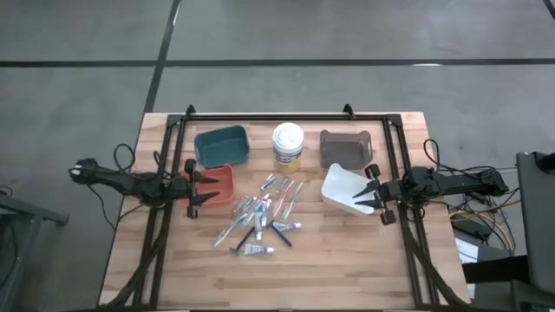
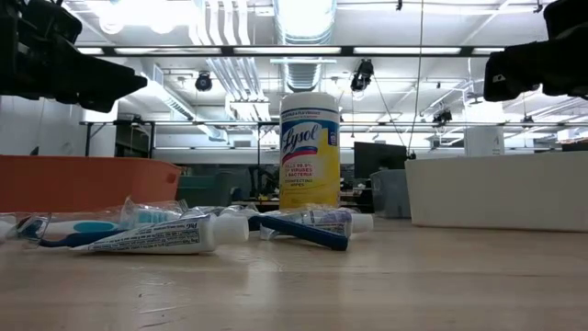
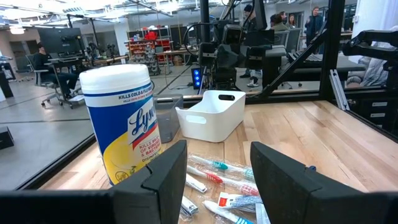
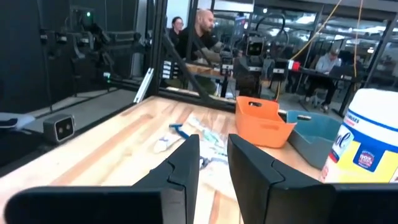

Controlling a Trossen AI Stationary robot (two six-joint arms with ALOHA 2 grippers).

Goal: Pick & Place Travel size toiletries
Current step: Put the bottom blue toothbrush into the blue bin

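Evidently staged: my left gripper, fingers apart and empty, and right gripper, narrowly parted, flank the toiletries heaped between them for either's reach.

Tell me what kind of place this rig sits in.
Likely an open robotics lab or workshop: people at desks with monitors behind the table, exposed ceiling ducts and strip lights overhead, and other dark equipment frames nearby.

I see the yellow wipes tub standing upright; tubes and a blue razor lie before it, orange bin left, white bin right.
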